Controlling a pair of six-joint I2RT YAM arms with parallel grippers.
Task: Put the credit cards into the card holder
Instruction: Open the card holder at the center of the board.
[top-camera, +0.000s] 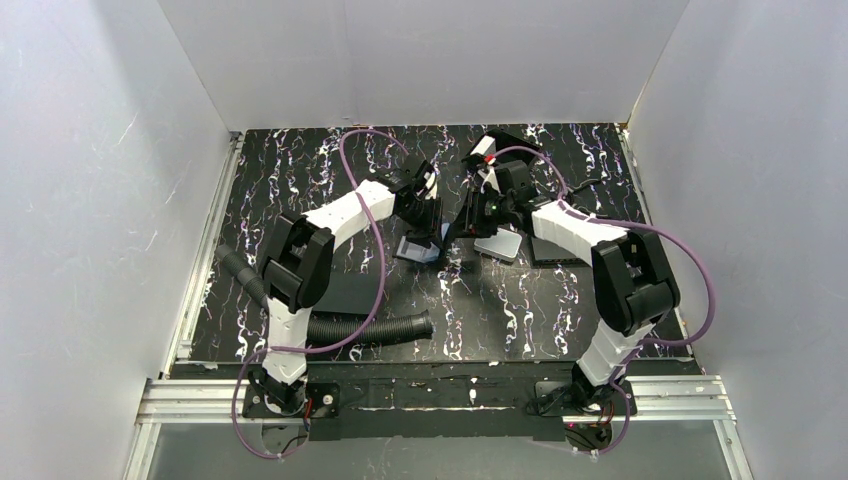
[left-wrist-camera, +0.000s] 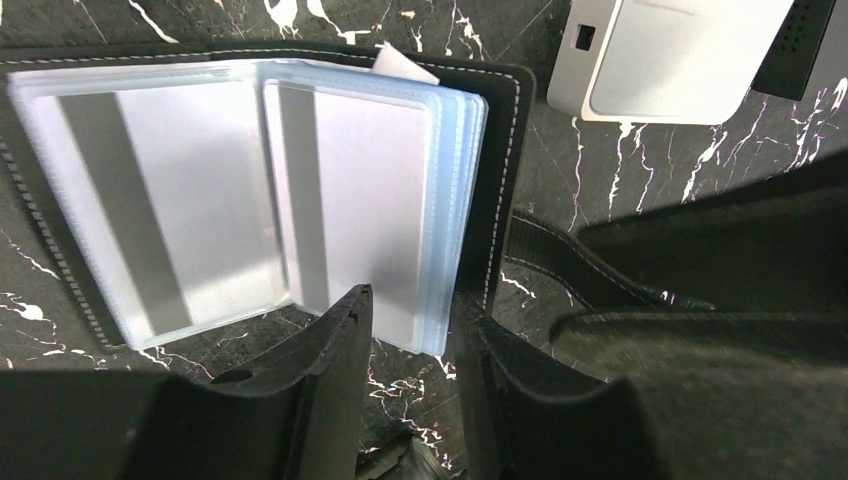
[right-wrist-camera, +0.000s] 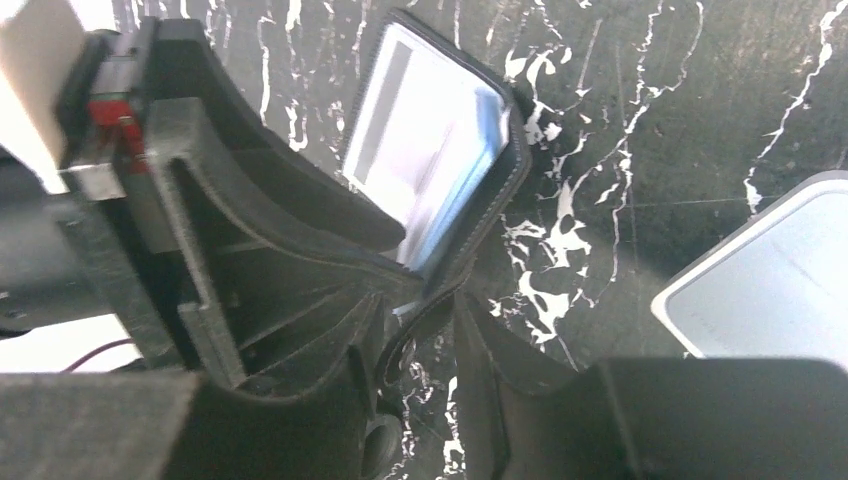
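The card holder (top-camera: 418, 250), a small black bifold wallet, lies open mid-table. In the left wrist view its black cover (left-wrist-camera: 500, 180) frames a fanned stack of clear sleeves (left-wrist-camera: 350, 190). A pale card corner (left-wrist-camera: 403, 63) sticks out at the top behind the sleeves. No blue card shows clearly. My left gripper (top-camera: 428, 232) sits over the sleeves' lower right corner (left-wrist-camera: 418, 300), jaws a narrow gap apart, pinching nothing. My right gripper (top-camera: 462, 228) is just right of the holder and partly open at its closing tab (right-wrist-camera: 425, 325). The holder (right-wrist-camera: 505, 190) looks tilted up there.
A silver-grey rounded case (top-camera: 498, 244) lies right of the holder and also shows in both wrist views (left-wrist-camera: 660, 60) (right-wrist-camera: 780, 280). Flat black pads lie at the right (top-camera: 556, 250) and near left (top-camera: 350, 290). A corrugated black hose (top-camera: 370, 328) lies near the front.
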